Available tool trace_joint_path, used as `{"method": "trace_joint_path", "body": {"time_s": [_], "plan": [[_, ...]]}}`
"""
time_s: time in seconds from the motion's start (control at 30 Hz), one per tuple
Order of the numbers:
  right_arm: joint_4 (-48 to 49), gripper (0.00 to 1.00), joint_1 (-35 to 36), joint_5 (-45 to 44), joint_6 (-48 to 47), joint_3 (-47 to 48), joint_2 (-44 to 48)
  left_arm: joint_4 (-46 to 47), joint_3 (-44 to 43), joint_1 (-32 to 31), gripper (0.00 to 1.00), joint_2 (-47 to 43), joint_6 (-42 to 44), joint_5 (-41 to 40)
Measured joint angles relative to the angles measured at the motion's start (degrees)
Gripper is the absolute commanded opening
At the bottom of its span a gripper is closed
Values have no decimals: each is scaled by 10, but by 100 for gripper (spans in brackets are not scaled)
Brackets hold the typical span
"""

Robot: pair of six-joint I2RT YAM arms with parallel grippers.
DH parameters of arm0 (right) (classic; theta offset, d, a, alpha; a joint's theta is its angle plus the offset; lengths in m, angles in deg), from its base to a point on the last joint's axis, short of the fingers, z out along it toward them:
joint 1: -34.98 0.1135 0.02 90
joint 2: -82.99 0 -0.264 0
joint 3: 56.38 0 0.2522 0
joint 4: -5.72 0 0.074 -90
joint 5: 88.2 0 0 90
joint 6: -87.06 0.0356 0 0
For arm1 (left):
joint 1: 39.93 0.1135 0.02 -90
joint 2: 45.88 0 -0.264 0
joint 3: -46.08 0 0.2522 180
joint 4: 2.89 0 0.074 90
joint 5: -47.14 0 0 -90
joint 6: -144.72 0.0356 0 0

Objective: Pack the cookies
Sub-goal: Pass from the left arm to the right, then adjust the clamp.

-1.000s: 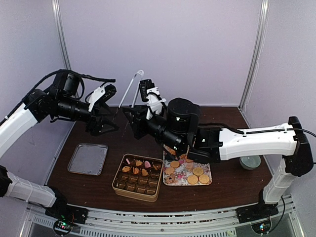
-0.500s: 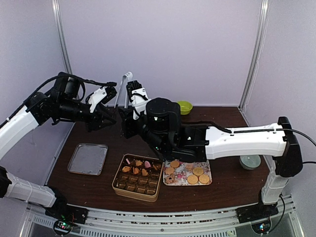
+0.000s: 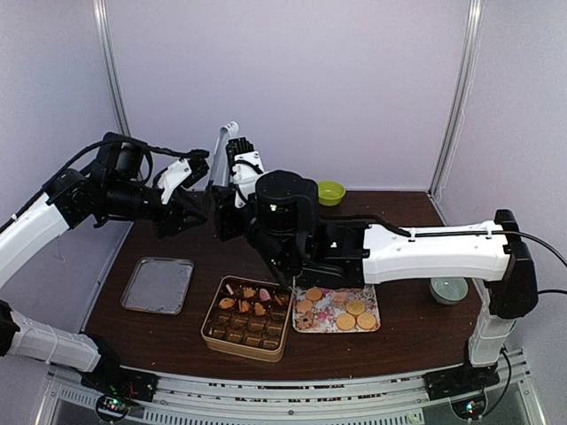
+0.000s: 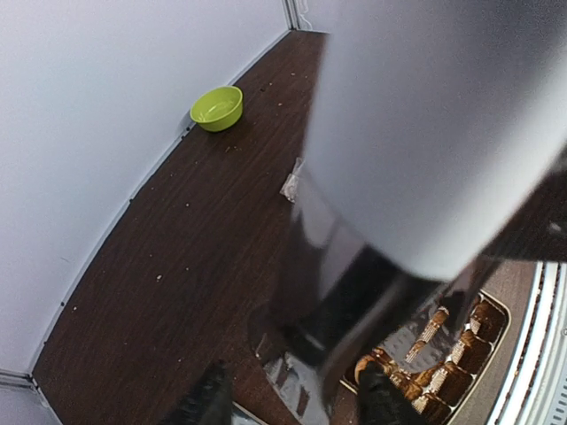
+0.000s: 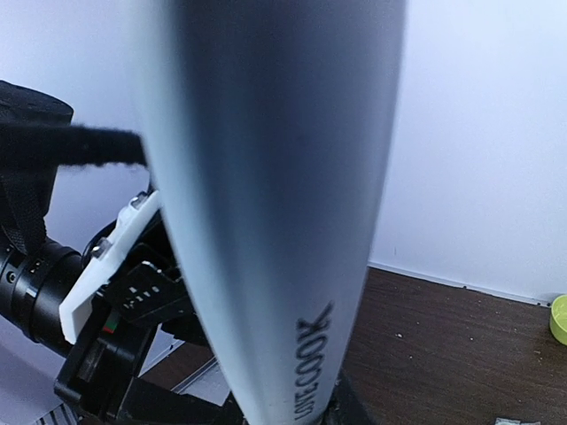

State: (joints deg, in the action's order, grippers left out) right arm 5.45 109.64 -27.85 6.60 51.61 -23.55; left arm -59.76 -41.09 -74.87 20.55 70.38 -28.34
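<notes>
The cookies (image 3: 347, 314) lie on a floral tray (image 3: 372, 297) at the front right. More cookies (image 3: 246, 299) sit in the brown-cupped box (image 3: 217, 334); the left wrist view shows a corner of the box (image 4: 461, 367). My right gripper (image 3: 236, 179) is raised at the back centre, shut on silver tongs (image 3: 225, 146). The tongs (image 5: 275, 204) fill the right wrist view and hide its fingers. My left gripper (image 3: 200, 211) reaches them from the left. A shiny tongs arm (image 4: 306, 292) stands between its dark fingertips (image 4: 381, 400). Whether they press on it I cannot tell.
A flat metal lid (image 3: 158, 285) lies at the front left. A green bowl (image 3: 330, 192) sits by the back wall, the same bowl (image 4: 217, 108) showing in the left wrist view. A grey bowl (image 3: 448, 290) stands at the right. A small wrapper (image 4: 290, 184) lies on the brown table.
The right arm has swung left with the tongs, bringing them to the left gripper. The left gripper's jaws have narrowed and now stand around one tongs arm.
</notes>
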Motion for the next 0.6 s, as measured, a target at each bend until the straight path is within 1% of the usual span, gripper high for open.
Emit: {"method": "trace_joint_path", "body": {"time_s": [0.07,0.13,0.3,0.37,0.4,0.6], "plan": [[1,0,1,3,1,0,0,6,7,0,59,-3,-1,-3],[3,0,1,11,5,0,0,7,9,0,52,-4,-4,-7],[11,0,1,24,14,0,0,15,9,0,13,-4,-4,-31],[13,0,0,23,15,0,0,19,9,0,3,-5,-5,-36],[14,0,-1,23,19,0,0,21,9,0,0,-5,-6,-39],[35,0,-5,23,39,-14,0,28,9,-5,0,-7,6,-59]]}}
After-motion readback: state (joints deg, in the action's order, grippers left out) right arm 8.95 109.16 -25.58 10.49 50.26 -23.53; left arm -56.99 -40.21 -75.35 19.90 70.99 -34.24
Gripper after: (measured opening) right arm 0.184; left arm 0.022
